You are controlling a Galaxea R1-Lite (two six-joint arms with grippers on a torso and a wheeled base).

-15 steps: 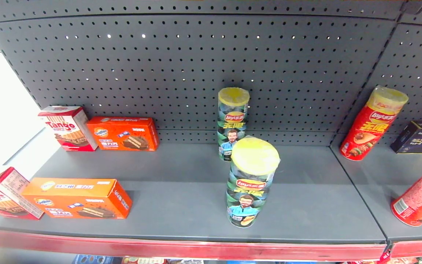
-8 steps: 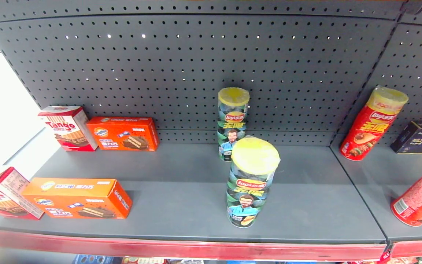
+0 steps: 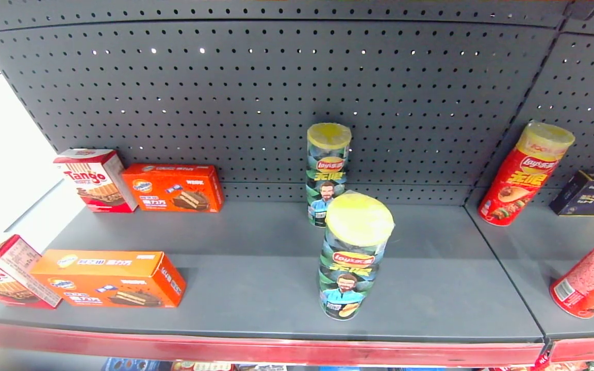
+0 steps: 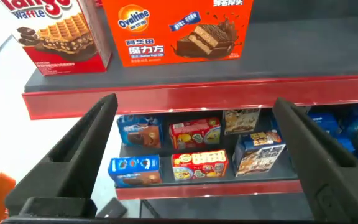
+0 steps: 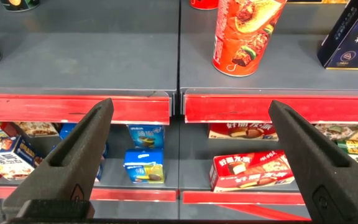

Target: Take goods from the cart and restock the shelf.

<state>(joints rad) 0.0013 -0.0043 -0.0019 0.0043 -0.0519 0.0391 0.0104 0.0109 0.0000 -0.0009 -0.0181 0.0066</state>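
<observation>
On the shelf (image 3: 256, 288), the front chip can (image 3: 355, 263) looks light, maybe slippery; hold its middle. Both jaws are open, empty.

On the shelf (image 3: 256, 278) the front can (image 3: 353, 257) stands mid-shelf near the lip, the rear can (image 3: 327, 172) just behind it; rear wafer box (image 3: 93, 180) and rear cake box (image 3: 173, 188) sit side by side back left; front wafer box (image 3: 3, 275) and front cake box (image 3: 109, 278) likewise front left.
</observation>
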